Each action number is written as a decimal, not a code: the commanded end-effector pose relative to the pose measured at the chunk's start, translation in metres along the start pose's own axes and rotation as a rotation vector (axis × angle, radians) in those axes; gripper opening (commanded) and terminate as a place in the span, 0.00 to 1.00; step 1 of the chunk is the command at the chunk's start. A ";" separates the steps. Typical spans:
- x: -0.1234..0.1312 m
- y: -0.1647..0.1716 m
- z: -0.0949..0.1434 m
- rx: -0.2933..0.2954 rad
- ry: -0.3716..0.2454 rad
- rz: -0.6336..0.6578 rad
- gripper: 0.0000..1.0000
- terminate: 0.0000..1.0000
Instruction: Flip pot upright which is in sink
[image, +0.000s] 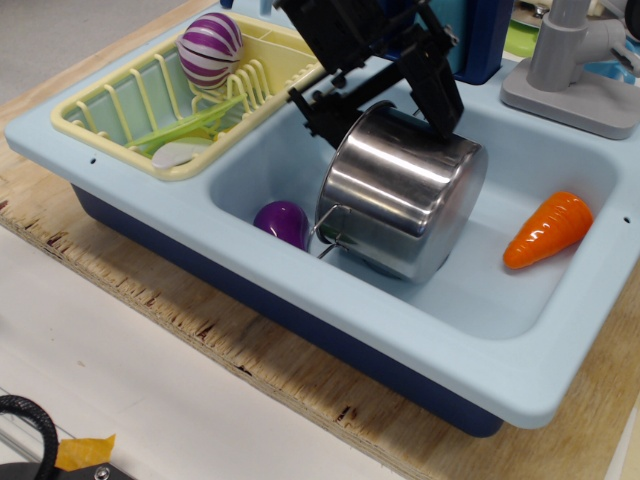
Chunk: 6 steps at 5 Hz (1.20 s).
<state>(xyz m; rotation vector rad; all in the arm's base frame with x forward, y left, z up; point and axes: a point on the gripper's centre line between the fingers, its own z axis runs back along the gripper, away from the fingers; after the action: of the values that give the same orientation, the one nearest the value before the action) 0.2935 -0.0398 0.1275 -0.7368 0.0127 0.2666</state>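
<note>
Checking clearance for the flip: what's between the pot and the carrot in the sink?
Nothing. In the one view, only bare light-blue sink floor separates the pot from the carrot.

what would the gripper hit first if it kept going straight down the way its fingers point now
Most likely the pot. The open gripper points down and toward the camera, one finger by the pot's left edge, the other over its upper side. Depth is unclear, so the fingers may straddle its rim before reaching the sink floor.

Single cam, high front-left, angled down, close on sink
</note>
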 end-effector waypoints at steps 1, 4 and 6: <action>-0.001 -0.013 -0.014 -0.011 0.030 -0.039 0.00 0.00; 0.002 -0.031 -0.010 0.226 -0.047 -0.346 0.00 0.00; 0.013 -0.046 -0.004 0.336 -0.211 -0.758 0.00 0.00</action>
<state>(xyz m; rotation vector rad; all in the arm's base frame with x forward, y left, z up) 0.3161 -0.0715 0.1375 -0.3487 -0.3494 -0.3513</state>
